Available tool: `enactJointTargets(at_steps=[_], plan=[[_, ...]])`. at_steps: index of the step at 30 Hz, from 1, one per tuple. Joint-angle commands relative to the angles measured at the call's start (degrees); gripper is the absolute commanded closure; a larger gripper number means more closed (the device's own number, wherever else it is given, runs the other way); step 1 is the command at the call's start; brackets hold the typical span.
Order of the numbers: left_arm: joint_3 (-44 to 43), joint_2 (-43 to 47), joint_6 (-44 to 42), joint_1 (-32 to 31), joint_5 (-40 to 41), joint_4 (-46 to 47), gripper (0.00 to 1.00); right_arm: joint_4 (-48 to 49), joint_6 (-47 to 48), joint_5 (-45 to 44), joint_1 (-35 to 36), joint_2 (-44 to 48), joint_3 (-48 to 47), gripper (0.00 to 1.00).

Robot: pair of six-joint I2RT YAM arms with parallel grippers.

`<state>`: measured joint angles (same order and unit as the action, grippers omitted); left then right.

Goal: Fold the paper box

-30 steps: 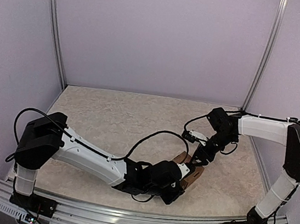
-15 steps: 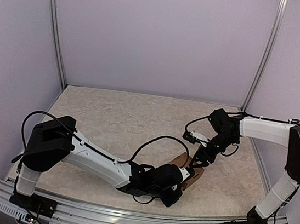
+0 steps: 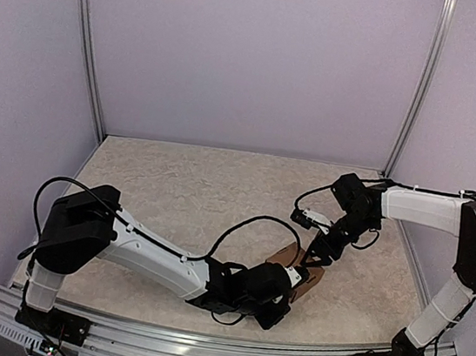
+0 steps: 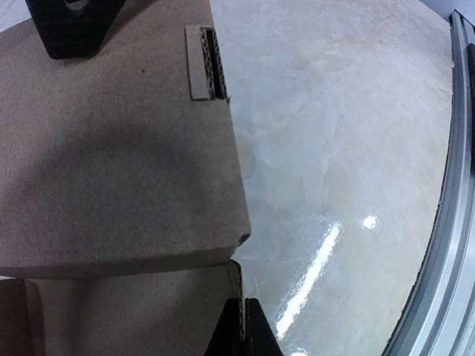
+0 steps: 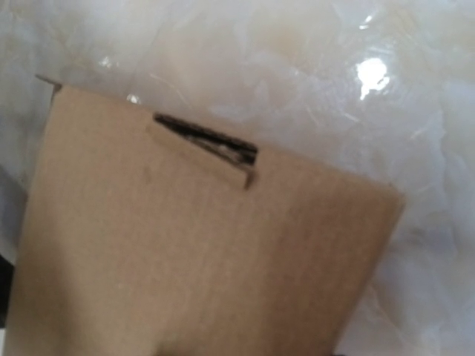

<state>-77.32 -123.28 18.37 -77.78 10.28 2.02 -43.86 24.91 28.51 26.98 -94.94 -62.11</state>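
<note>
The paper box [image 3: 301,268], brown cardboard and partly folded, rests on the table between the two arms. In the left wrist view its panels [image 4: 119,163] fill the left half, one with a small slot [image 4: 206,63]. My left gripper [image 4: 243,332] is shut on the thin edge of a lower panel, and from above it sits at the box's near side [image 3: 291,283]. My right gripper [image 3: 320,252] comes down on the box's far side, with one black finger [image 4: 70,26] against the top panel. The box [image 5: 193,259] hides the right jaws in their own view.
The pale marbled tabletop [image 3: 192,190] runs left and back from the box. A metal rail [image 4: 445,245] edges the table close to the box on the near side. Purple walls and upright posts [image 3: 419,83] close in the back and sides.
My left jaws have closed onto the cardboard edge, and the left arm has shifted slightly right. The right arm has barely moved.
</note>
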Motion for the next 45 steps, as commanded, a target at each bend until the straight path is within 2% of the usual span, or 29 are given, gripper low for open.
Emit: enactJointTargets(at_steps=[1,15,22,33,40,45], plan=[[-2.8,-1.84,-1.94,-0.62,1.7,-1.53,0.98,0.26,-0.48,1.7,0.52,0.77,1.34,0.5],[-5.43,-2.67,-2.46,-0.42,3.09,-5.3,0.99,1.11,-1.01,3.74,0.44,2.27,3.87,0.49],[-9.72,-3.51,-3.8,-0.8,3.92,-11.39,0.99,0.59,-1.61,3.6,0.48,1.3,3.62,0.49],[-9.62,-2.11,-8.2,1.68,2.95,-18.7,0.99,-7.63,0.39,5.86,-1.49,1.29,-0.27,0.44],[-7.25,-0.3,-15.22,2.44,4.47,-20.87,0.91,-11.51,1.15,8.02,-4.38,2.89,-3.49,0.42],[-2.64,3.05,-16.87,2.25,5.77,-17.45,0.73,-10.49,1.2,7.19,-5.06,2.3,-3.34,0.41]])
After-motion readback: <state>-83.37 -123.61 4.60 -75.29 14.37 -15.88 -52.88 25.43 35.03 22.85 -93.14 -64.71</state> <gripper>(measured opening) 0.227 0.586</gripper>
